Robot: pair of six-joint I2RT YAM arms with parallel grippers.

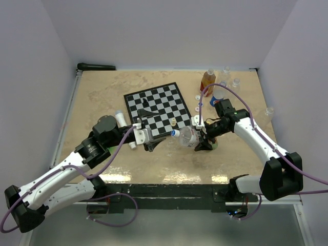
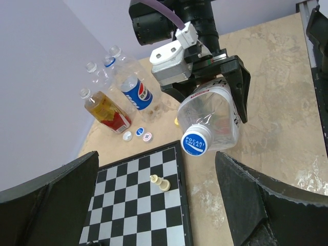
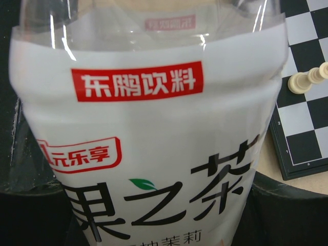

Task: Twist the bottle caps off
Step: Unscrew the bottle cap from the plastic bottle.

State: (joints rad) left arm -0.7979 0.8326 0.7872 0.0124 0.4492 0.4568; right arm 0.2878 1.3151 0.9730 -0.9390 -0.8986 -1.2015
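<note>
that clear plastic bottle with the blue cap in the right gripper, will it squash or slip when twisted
The clear blue-capped plastic bottle looks empty, so probably light. Its thin walls may dent under the right gripper. The glossy white label could let it slip.

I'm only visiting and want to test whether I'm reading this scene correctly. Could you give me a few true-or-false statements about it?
1. The right gripper holds a clear bottle on its side. True.
2. That bottle's blue cap has been taken off. False: it sits on the bottle's neck, pointing toward the left gripper.
3. The left gripper is clamped on the blue cap. False: its jaws stand open and are not touching the cap.
4. A cream chess piece is on the chessboard. True.
5. The Pepsi bottle lies flat on the chessboard. False: it stands off the board among other bottles at the table's far side.
</note>
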